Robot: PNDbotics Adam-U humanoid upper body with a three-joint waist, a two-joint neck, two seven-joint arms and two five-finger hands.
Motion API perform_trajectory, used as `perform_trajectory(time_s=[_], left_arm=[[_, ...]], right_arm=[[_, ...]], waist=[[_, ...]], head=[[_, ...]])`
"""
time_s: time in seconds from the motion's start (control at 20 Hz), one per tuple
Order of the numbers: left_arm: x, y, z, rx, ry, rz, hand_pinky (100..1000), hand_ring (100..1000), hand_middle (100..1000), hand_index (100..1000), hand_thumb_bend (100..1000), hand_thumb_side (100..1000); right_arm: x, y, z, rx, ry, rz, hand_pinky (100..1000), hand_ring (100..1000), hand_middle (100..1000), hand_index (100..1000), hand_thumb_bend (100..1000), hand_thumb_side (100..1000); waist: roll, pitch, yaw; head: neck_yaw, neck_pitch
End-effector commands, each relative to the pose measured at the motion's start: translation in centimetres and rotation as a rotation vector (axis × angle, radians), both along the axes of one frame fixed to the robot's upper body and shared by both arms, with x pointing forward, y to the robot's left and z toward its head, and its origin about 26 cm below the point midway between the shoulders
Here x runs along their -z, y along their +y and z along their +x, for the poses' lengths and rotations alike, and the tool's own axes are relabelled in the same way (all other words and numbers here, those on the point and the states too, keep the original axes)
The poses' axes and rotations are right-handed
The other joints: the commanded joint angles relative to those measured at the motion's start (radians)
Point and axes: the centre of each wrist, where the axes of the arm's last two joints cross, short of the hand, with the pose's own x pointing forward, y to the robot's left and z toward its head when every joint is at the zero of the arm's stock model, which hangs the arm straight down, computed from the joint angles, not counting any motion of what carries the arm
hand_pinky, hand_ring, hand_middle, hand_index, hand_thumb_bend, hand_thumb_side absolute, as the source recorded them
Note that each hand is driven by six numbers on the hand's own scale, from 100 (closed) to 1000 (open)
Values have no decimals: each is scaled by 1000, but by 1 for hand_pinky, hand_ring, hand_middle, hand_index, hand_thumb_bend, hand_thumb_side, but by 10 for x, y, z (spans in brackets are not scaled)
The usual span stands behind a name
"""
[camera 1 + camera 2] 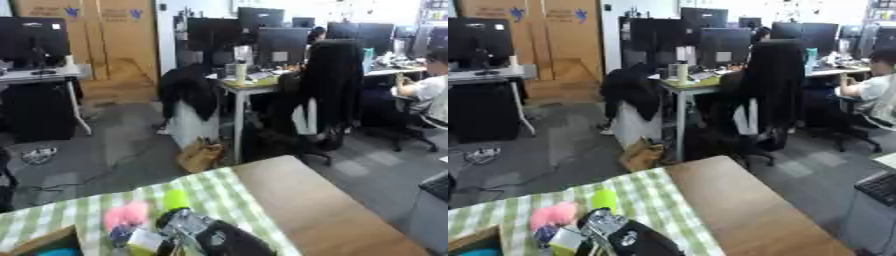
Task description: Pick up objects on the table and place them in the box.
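Note:
A green-checked cloth [227,197] covers the left part of the wooden table [324,210]. On it lie a pink fluffy thing [127,215], a green rounded thing [175,199] and a small bluish thing [121,234]. A cardboard box [45,241] stands at the lower left with something blue [58,252] inside. My right arm, black with a silver joint [188,222], comes in at the bottom centre. Its hand [164,239] lies low beside a pale whitish-yellow thing [144,241], just right of the box. Whether it holds that thing is hidden. My left hand does not show.
The view is tilted down over the table and reaches into an office. Beyond the table's far edge are desks with monitors [280,45], a black chair [328,95], a brown bag on the floor [199,156] and seated people at the back right. Bare wood lies right of the cloth.

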Motion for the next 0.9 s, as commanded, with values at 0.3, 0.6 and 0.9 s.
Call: perform_trajectory(time_s=[0.3,0.6,0.9], left_arm=[[-11,1,-2,-5,-37,13,862,903,879,921,269,1000],[-11,1,-2,-6,-37,13,861,903,879,921,269,1000],[-11,1,-2,-5,-36,14,861,903,879,921,270,1000]], right_arm=[[-21,0,8,-11,-93,-9,835,704,244,402,100,602],[-28,1,10,-11,-119,-6,739,557,238,396,100,599],[-39,2,13,-9,-159,4,653,452,231,388,100,597]], waist=[[-10,-13,0],[-8,-14,-1],[-7,-14,0]], head=[[-10,-6],[-14,-3],[-18,-5]])
